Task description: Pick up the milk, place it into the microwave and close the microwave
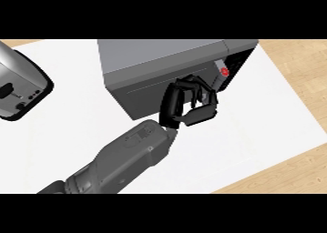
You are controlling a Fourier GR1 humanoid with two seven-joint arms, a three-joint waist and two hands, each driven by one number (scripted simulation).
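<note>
White bench (260,118), grey microwave (159,59) on it, one robot hand (186,102) with fingers partly curled against microwave door, holding nothing, toaster (14,82) at left.

microwave (159,59): grey box, upper counter; door nearly shut | milk: not visible

Single head view, looking steeply down at the white counter (273,118), close above the microwave (159,61), forearm entering from the lower edge
</note>
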